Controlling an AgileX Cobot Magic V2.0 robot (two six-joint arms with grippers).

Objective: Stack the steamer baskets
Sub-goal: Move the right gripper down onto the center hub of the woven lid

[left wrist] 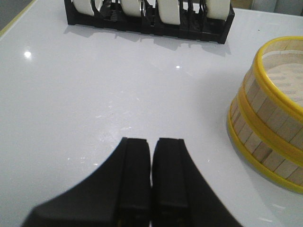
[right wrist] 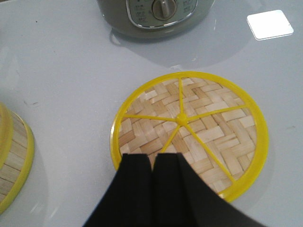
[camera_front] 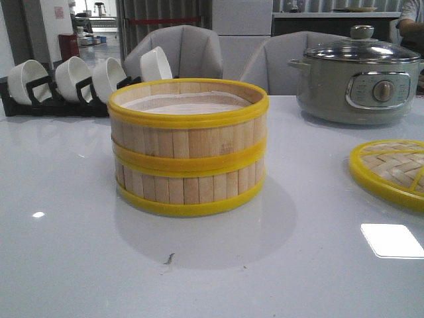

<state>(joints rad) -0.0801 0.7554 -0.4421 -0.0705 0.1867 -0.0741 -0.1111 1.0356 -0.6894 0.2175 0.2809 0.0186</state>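
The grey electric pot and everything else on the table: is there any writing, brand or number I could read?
None can be read.
The grey electric pot has small markings around its knob, too blurred to read.
The steamer baskets, woven lid and bowl rack show no text.

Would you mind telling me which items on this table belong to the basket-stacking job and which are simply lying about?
Belongs to the job:
upper steamer basket
lower steamer basket, underneath it
woven lid

Just lying about:
grey electric pot
rack of white bowls

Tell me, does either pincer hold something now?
No. The left pincer and the right pincer are both shut on nothing; the steamer baskets stand stacked, untouched.
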